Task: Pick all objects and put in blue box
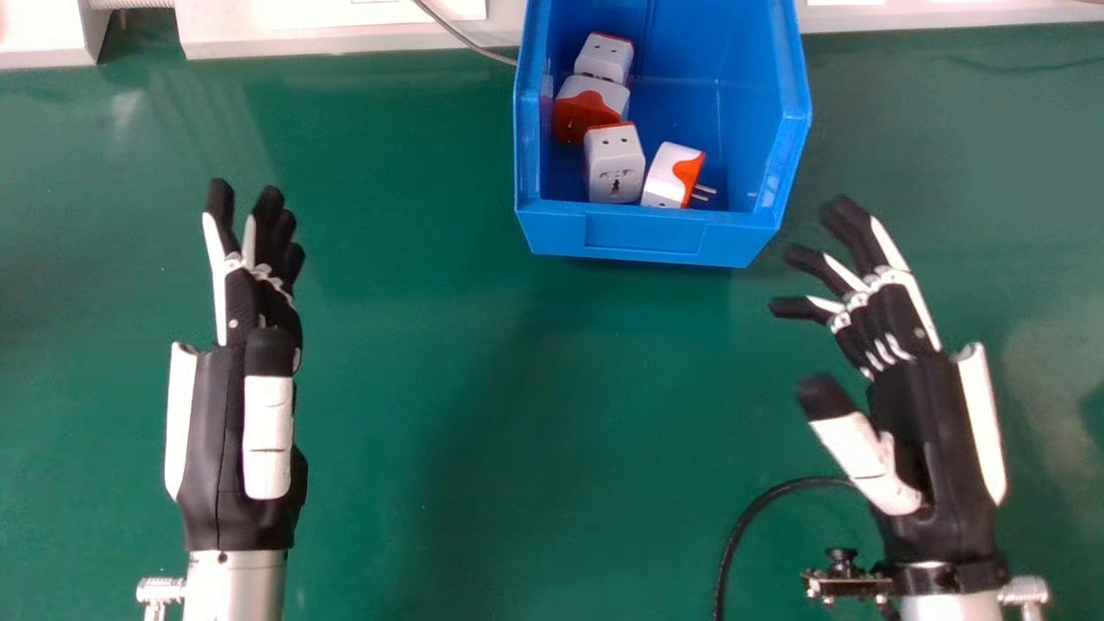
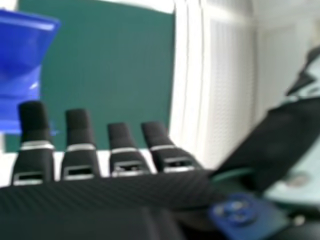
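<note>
R hand (image 1: 901,319) over table (image 1: 388,345), R of & nearer than blue box (image 1: 642,235), fingers & thumb spread apart. L hand (image 1: 228,431) idle, well apart on L side, fingers straight. 4 white/red adapters (image 1: 614,164) inside box: 3 in line along L wall, 4th just beside nearest one, prongs pointing R. Black cable (image 1: 737,535) curves on table nr R hand.

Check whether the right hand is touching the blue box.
Apart. The head view shows a strip of green tabletop between the right hand and the blue box.
</note>
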Robot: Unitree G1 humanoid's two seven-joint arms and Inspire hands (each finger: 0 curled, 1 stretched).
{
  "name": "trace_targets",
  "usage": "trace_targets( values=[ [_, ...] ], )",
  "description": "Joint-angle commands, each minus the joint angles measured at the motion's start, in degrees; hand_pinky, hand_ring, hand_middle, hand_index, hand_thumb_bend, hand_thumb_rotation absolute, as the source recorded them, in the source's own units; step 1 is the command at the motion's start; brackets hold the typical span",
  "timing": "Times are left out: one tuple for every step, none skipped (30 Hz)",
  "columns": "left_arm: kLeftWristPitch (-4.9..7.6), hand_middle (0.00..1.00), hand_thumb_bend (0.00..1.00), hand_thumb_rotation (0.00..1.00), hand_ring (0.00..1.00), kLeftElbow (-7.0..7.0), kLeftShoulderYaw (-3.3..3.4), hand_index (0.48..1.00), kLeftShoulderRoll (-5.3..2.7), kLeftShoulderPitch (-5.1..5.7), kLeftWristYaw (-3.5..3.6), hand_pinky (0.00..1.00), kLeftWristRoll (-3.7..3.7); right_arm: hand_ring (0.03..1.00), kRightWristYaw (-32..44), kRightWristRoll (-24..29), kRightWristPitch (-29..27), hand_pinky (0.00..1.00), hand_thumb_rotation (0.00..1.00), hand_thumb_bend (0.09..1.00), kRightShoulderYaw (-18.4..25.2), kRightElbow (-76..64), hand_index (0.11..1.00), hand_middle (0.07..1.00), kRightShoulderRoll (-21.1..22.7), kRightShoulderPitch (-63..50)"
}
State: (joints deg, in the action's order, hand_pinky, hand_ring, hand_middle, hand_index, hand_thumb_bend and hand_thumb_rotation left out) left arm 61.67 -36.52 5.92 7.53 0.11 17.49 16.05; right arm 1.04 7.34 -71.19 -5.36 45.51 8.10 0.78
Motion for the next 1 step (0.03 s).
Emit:
trace_targets(
  values=[
    [-0.44,1.0,0.73,0.98,1.0,0.95,0.21,0.942,0.65,-1.29,2.07,1.0,1.56,0.85,2.9,2.9,-0.3,0.71,0.76,0.502,0.7,0.2,0.908,0.928,-0.9,0.8]
  ],
)
